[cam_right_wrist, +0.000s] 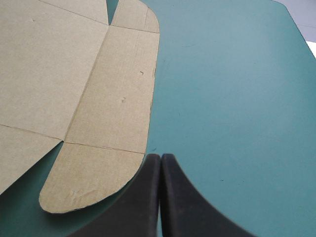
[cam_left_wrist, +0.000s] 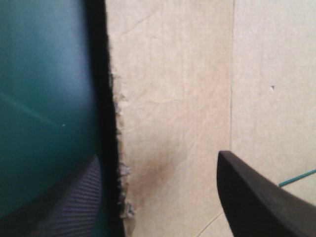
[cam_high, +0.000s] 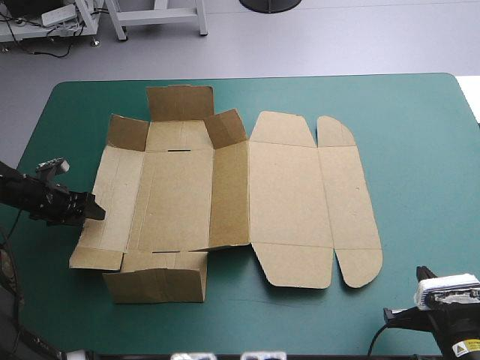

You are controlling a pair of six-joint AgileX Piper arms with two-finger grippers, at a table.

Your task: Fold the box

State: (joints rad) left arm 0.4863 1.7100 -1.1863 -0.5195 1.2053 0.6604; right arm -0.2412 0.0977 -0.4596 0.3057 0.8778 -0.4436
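Observation:
The brown box (cam_high: 225, 199) lies mostly flat in the middle of the teal-green table, its far left flaps and one inner wall raised a little, the lid part flat on the right. My left gripper (cam_high: 96, 210) is at the box's left edge, open. In the left wrist view the ragged left edge of the box (cam_left_wrist: 163, 123) runs between its black fingers (cam_left_wrist: 256, 197), one over the cover and one over the board. My right gripper (cam_right_wrist: 161, 197) is shut, raised near the table's front right, just beside the rounded lid tab of the box (cam_right_wrist: 94, 177).
The teal-green cover (cam_high: 420, 150) lies bare to the right of the box and along the far edge. The table's front edge is close to the right arm (cam_high: 442, 315).

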